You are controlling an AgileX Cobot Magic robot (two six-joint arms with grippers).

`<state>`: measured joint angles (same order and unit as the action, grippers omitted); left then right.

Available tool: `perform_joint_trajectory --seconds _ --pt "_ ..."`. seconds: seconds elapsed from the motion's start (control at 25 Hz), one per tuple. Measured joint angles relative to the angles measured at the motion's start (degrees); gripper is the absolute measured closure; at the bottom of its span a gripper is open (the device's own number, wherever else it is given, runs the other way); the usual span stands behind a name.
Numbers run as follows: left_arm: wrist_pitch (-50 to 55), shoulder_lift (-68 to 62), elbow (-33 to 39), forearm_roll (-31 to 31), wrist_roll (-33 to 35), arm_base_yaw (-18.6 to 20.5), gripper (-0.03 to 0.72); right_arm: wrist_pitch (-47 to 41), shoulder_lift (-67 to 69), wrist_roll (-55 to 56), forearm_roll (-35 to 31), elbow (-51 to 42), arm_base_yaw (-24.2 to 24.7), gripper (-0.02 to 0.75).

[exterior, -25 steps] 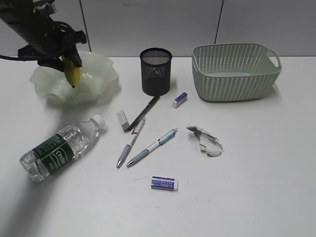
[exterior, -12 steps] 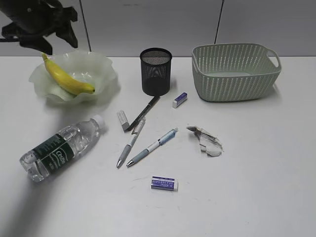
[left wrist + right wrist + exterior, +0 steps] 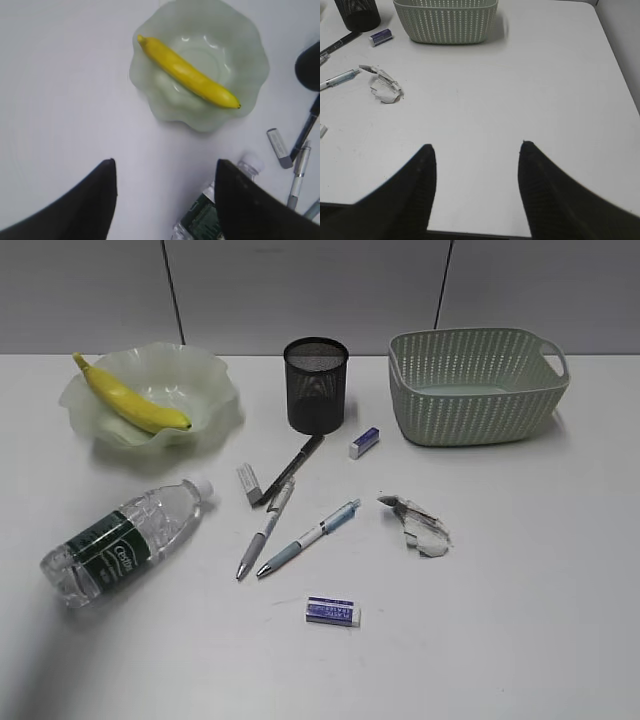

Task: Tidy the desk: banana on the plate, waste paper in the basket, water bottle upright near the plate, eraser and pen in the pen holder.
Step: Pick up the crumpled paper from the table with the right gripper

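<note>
Banana (image 3: pixel 130 405) done on plate (image 3: pixel 205 365); bottle (image 3: pixel 120 540) lying flat, paper (image 3: pixel 418 525), pens (image 3: pixel 265 528), erasers (image 3: pixel 333 611) left; left gripper (image 3: pixel 165 200) and right gripper (image 3: pixel 475 187) spread, empty.

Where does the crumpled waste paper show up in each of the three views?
Exterior view: waste paper lies right of centre, on the table in front of the basket.
Left wrist view: not in it.
Right wrist view: waste paper is at upper left, below and left of the basket.
Shared landmark: the green basket.
</note>
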<state>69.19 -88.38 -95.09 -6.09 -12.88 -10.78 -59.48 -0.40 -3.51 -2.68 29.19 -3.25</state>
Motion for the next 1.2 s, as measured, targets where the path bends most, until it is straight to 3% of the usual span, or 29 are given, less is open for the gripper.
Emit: perform_joint_trajectory --seconds 0.24,0.6,0.76,1.0,1.2 --pt "0.22 19.26 9.91 -0.11 0.00 -0.42 0.263 0.00 0.00 0.00 -0.17 0.00 0.00 0.314" --pt "-2.06 55.43 40.22 -0.04 0.00 -0.42 0.298 0.00 0.00 0.00 -1.13 0.00 0.00 0.315" --pt "-2.39 69.97 50.34 -0.04 0.24 -0.42 0.316 0.06 0.00 0.00 -1.45 0.00 0.00 0.326" --pt "-2.08 86.95 59.20 1.43 5.15 -0.42 0.342 7.11 2.06 -1.72 -4.81 1.62 0.00 0.400" --pt "-0.82 88.62 61.66 2.84 6.92 -0.42 0.344 12.70 14.13 -11.30 -12.50 3.84 0.00 0.419"
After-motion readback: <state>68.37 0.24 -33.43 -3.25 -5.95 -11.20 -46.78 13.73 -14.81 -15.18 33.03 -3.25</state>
